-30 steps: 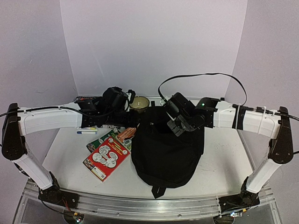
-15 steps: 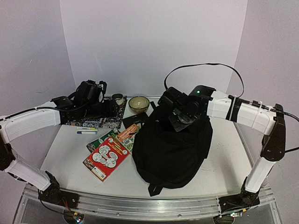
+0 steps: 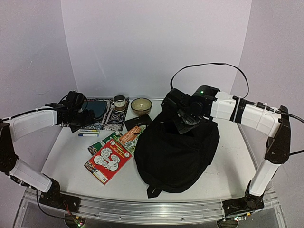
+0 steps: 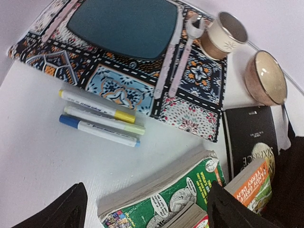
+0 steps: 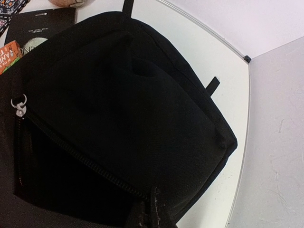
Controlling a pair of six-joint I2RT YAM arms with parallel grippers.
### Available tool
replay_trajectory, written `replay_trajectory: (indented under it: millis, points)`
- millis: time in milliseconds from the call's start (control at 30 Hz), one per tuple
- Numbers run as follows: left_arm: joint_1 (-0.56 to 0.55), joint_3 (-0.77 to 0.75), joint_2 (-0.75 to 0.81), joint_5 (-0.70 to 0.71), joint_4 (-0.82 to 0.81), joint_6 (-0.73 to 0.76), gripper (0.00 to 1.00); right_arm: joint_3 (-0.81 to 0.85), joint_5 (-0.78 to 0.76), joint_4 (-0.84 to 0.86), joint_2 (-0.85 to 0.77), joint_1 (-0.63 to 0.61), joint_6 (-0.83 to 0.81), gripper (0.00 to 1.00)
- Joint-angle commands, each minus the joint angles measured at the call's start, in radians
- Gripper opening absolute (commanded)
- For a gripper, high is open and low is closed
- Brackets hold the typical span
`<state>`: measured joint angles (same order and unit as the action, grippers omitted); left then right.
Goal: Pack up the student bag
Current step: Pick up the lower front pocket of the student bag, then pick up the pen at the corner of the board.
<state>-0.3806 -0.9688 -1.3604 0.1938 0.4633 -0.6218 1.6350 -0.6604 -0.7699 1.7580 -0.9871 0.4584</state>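
Overhead: the student bag [image 3: 175, 152], a large soft black fabric backpack, long axis near-to-far, lies well right of the left pincer [image 3: 80, 118], under the nearer right pincer [image 3: 184, 124]. Left wrist: jaws spread above a green paperback book [image 4: 175, 194]. Right wrist: jaws pressed together, seemingly pinching the bag's zip edge; the grip itself is cut off.

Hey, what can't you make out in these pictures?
Inside the student bag: right wrist view, only blackness behind the zip.
Hold of the right gripper: black on black there; its own wrist covers it from above.
Title of the black book: left wrist view, the orange book overlaps it.
Print on the markers: too small.
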Motion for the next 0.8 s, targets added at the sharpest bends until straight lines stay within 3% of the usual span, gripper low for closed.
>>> replay_trajectory:
  millis: [0, 233, 533, 767]
  points:
    - [0.063, 0.010, -0.035, -0.028, 0.021, -0.157, 0.97, -0.015, -0.012, 0.011, -0.018, 0.001, 0.028, 0.00]
    - [0.152, -0.008, -0.156, -0.092, 0.055, -0.333, 0.99, -0.050, 0.005, 0.039, -0.036, 0.000, 0.035, 0.00]
    - [0.202, -0.109, -0.377, -0.131, 0.119, -0.442, 0.88, -0.085, 0.020, 0.066, -0.055, 0.000, 0.031, 0.00]
    - [0.210, -0.185, -0.491, -0.112, 0.125, -0.445, 0.77, -0.094, 0.012, 0.074, -0.063, 0.000, 0.013, 0.00]
